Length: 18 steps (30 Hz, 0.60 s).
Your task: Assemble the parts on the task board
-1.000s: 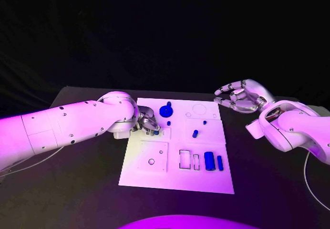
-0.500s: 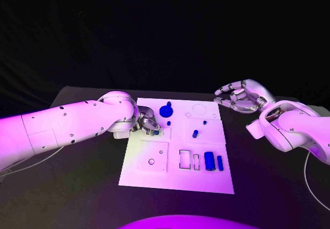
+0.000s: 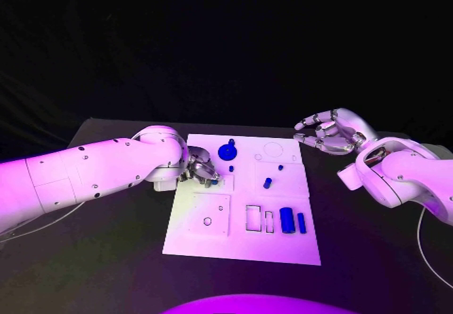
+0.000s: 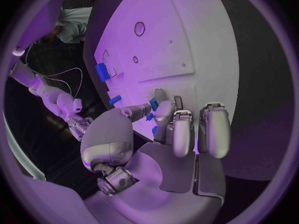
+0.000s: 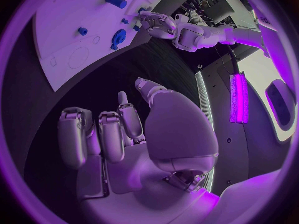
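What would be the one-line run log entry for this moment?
left hand: pinches small blue part at white task board | right hand: open, beside board, holds nothing | stage: assembly unfinished

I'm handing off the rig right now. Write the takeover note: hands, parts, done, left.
Left hand: at the board's left edge, fingers pinching a small blue part over the board.
Right hand: open, raised off the board's far right corner, holding nothing.
Parts: round blue piece at the far end, small piece mid-board, two blue bars beside empty slots near right.
Left: seat the held part; slots remain open.
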Each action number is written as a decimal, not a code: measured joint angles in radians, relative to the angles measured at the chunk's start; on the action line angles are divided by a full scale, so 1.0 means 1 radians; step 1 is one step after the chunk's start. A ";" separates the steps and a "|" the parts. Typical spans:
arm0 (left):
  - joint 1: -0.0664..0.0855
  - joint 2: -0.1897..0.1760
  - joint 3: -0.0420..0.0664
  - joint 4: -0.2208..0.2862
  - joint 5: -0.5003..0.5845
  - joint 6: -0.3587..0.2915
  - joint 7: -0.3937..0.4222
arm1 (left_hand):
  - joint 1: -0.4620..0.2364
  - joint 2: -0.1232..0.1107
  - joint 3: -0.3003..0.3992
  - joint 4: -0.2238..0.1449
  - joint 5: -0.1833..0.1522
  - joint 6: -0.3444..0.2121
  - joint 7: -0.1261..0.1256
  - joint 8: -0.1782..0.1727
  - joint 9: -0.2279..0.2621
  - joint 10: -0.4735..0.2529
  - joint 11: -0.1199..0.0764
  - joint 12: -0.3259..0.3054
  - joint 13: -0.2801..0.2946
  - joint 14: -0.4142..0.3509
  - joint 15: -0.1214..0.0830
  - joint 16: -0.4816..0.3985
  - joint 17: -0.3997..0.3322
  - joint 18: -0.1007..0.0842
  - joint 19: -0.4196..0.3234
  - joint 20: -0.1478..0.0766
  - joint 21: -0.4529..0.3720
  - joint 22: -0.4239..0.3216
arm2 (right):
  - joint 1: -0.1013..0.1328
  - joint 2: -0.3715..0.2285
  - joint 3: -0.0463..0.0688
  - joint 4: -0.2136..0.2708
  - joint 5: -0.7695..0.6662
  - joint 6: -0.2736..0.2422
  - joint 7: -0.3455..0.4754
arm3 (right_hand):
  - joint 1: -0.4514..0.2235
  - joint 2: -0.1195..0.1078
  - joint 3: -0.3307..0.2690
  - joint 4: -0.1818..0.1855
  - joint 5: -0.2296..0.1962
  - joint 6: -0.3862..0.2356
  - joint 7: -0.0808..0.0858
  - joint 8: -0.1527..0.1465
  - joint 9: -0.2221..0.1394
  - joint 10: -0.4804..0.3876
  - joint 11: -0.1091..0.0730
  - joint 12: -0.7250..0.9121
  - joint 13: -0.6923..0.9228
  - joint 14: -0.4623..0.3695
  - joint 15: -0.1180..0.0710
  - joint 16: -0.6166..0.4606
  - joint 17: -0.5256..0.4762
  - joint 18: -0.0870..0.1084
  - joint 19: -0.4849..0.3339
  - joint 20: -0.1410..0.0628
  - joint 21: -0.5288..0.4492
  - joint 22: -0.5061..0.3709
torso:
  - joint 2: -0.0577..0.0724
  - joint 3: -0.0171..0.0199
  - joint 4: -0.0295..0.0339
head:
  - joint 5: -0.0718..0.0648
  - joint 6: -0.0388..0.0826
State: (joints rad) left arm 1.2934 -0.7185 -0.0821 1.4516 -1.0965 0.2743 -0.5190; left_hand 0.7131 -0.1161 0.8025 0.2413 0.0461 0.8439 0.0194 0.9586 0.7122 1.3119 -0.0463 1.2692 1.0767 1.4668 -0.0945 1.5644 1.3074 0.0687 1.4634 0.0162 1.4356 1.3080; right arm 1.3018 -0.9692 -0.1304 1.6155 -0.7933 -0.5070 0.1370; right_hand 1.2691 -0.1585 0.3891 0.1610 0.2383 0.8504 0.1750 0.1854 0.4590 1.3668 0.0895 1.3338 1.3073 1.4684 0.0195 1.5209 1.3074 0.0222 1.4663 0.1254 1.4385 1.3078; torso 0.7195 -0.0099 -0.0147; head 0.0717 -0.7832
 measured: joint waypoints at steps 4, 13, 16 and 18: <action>-0.001 -0.005 0.002 0.006 0.000 0.005 0.000 | 0.000 0.000 0.000 0.000 0.000 0.000 0.000 0.000 0.000 0.000 0.000 0.000 0.000 0.000 0.000 0.000 0.000 0.000 0.000 0.000 0.000 0.000 | 0.000 0.000 0.000 0.000 0.000 0.000 0.000 | 0.000 0.000 0.000 0.000 0.000 0.000 0.000 0.000 0.000 0.000 0.000 0.000 0.001 0.000 0.000 0.000 0.000 0.000 0.000 0.000 0.000 0.000 | 0.000 0.0000 0.0000 | -0.002 -0.002; -0.002 -0.011 0.005 0.014 -0.002 0.011 -0.001 | -0.005 -0.005 -0.004 0.005 0.000 0.000 0.000 0.000 -0.001 0.000 0.000 0.000 -0.004 0.000 0.000 0.000 0.000 0.000 0.000 0.000 0.000 0.000 | 0.000 0.000 0.000 -0.001 0.000 0.000 0.000 | 0.000 0.000 0.000 0.000 0.000 0.000 0.000 0.000 0.000 0.000 0.000 0.000 0.001 0.000 0.000 0.000 0.000 0.000 0.000 0.000 0.000 0.000 | 0.000 0.0002 0.0000 | -0.001 -0.002; -0.002 -0.017 0.010 0.017 -0.002 0.011 -0.001 | -0.006 -0.006 -0.007 0.008 0.000 0.000 0.000 0.000 -0.001 0.000 0.000 0.000 -0.005 0.000 0.000 0.000 0.000 0.000 0.000 0.000 0.000 0.000 | -0.001 0.000 0.000 -0.001 0.000 0.000 0.000 | 0.000 0.000 -0.003 0.003 0.000 0.000 0.000 0.000 -0.001 0.000 0.000 0.000 0.001 0.000 0.000 0.000 0.000 0.000 0.000 0.000 0.000 0.000 | 0.000 0.0002 0.0002 | -0.001 -0.002; -0.002 -0.021 0.017 0.022 -0.003 0.010 -0.001 | -0.013 -0.013 -0.015 0.015 0.000 0.000 0.000 0.000 -0.003 0.000 0.000 0.000 -0.007 0.000 0.000 0.000 0.000 0.000 0.000 0.000 0.000 0.000 | -0.002 0.000 0.000 -0.002 0.000 0.000 0.000 | 0.000 0.000 -0.003 0.003 0.000 0.000 0.000 0.000 -0.001 0.000 0.000 0.000 0.001 0.000 0.000 0.000 0.001 0.000 0.000 0.000 0.000 0.000 | 0.000 0.0002 0.0004 | -0.001 -0.001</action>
State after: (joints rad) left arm 1.2911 -0.7394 -0.0651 1.4735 -1.0991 0.2842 -0.5202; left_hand 0.6999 -0.1293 0.7877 0.2564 0.0461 0.8438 0.0194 0.9581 0.7095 1.3118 -0.0462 1.2692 1.0697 1.4667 -0.0944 1.5644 1.3074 0.0687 1.4633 0.0162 1.4356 1.3078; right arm 1.3002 -0.9688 -0.1304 1.6133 -0.7933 -0.5069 0.1374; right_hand 1.2691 -0.1585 0.3860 0.1641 0.2383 0.8504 0.1750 0.1854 0.4580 1.3668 0.0895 1.3338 1.3080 1.4684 0.0195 1.5209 1.3081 0.0221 1.4663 0.1254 1.4385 1.3076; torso 0.7198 -0.0097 -0.0143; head 0.0706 -0.7839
